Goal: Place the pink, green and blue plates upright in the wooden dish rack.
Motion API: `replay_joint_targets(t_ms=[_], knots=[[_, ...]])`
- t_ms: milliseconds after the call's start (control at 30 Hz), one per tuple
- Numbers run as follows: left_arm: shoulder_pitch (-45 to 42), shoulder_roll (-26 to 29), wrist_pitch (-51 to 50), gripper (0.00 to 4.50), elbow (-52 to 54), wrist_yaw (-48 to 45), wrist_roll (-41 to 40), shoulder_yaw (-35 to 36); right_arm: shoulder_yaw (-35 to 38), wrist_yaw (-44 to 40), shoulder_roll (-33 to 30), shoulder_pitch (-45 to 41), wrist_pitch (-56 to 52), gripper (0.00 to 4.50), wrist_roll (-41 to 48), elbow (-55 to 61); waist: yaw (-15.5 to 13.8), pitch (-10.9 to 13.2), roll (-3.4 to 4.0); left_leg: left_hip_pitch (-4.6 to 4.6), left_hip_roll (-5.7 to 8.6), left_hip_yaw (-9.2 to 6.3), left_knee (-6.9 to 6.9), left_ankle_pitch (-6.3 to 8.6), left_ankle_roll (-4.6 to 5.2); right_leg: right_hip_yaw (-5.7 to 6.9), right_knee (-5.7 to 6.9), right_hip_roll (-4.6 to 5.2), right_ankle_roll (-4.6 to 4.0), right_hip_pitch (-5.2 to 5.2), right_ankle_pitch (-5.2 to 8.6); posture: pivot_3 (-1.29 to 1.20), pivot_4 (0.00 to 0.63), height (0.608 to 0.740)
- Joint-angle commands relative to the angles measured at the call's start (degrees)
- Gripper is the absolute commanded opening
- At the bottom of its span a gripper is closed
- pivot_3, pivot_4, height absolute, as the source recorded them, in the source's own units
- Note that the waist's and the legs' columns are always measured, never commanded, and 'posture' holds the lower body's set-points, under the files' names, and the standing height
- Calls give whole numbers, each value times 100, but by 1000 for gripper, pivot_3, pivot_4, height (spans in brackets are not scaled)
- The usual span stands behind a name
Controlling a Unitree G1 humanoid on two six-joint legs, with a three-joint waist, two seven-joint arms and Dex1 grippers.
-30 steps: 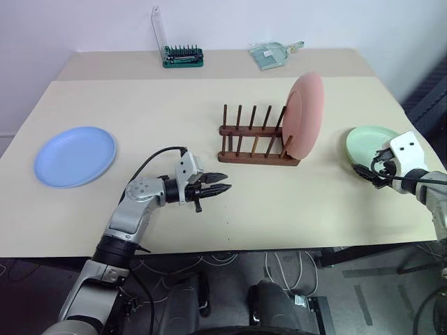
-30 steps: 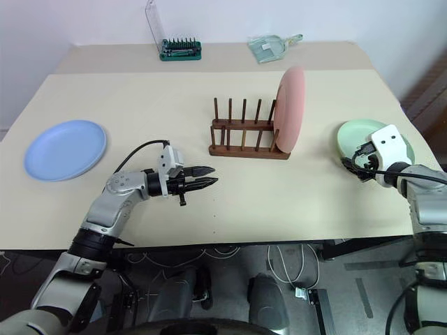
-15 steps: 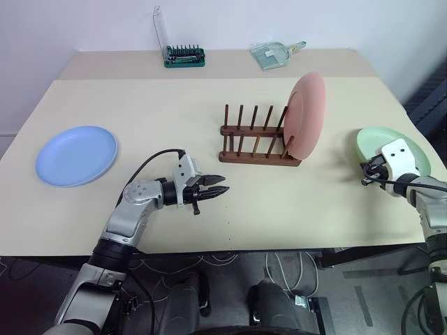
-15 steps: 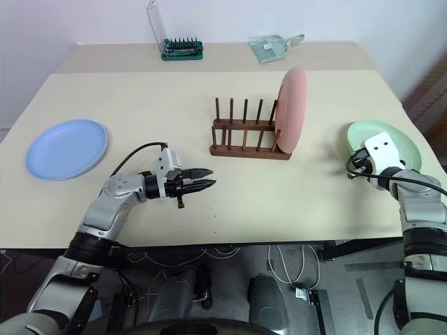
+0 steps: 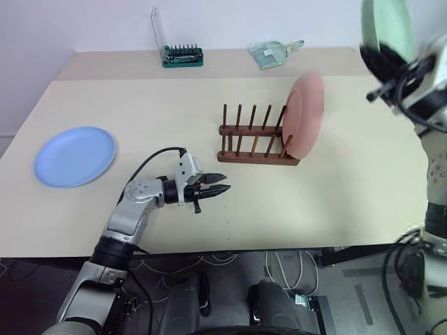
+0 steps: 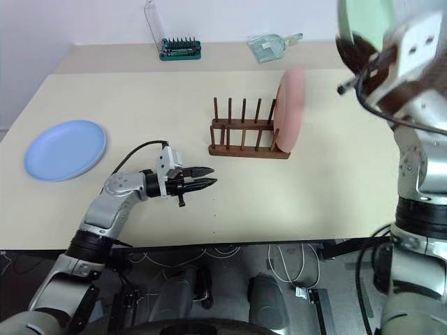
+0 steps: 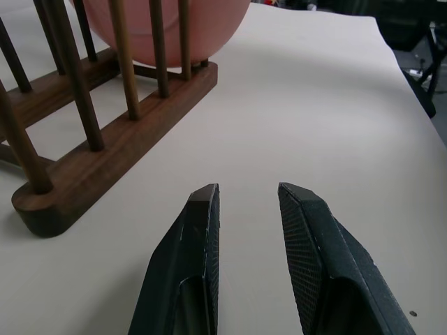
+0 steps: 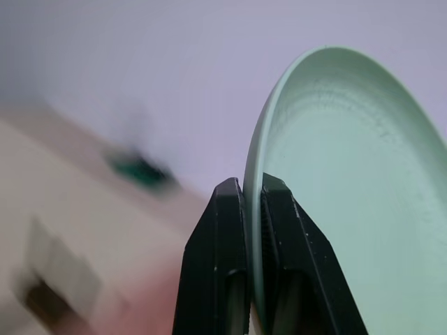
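Now, with my right gripper [image 8: 253, 199] clenched on the green plate's [image 8: 349, 174] rim, I should lower it edge-first between 2 free peg pairs of the wooden dish rack [image 5: 255, 136], beside the pink plate [image 5: 305, 115].

Green plate [image 5: 383, 28] — top cut off.

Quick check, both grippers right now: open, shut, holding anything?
Left gripper: open, empty, above the table.
Right gripper: shut on the green plate's rim, raised.
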State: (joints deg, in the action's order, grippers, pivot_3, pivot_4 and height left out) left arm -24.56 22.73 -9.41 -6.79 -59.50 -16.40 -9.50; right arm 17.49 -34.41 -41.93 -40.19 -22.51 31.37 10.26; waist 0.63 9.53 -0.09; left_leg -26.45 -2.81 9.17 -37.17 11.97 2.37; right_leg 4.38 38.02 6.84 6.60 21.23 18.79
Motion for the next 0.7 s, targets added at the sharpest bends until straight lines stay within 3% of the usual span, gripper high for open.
replay_joint_targets(t_ms=[33,300,700], knots=[[-51,89,134,1336,144,101,-192,410,91,-98,471,-117,-884,43,1750,751,11,-1,-5,-1,1,0,-1,2,3,1,-2,2,0,-1,0,0,150,732],[-144,265,-18,1336,226,100,-440,828,94,1028,1696,48,-1689,43,3594,991,32,0,-3,-2,2,-1,2,4,6,1,6,4,-2,3,-1,0,150,732],[-211,350,-280,1336,479,113,-478,799,66,1880,2356,530,-1424,43,3452,589,38,1,-1,-6,2,4,2,2,4,1,8,-3,0,8,-1,0,150,732]])
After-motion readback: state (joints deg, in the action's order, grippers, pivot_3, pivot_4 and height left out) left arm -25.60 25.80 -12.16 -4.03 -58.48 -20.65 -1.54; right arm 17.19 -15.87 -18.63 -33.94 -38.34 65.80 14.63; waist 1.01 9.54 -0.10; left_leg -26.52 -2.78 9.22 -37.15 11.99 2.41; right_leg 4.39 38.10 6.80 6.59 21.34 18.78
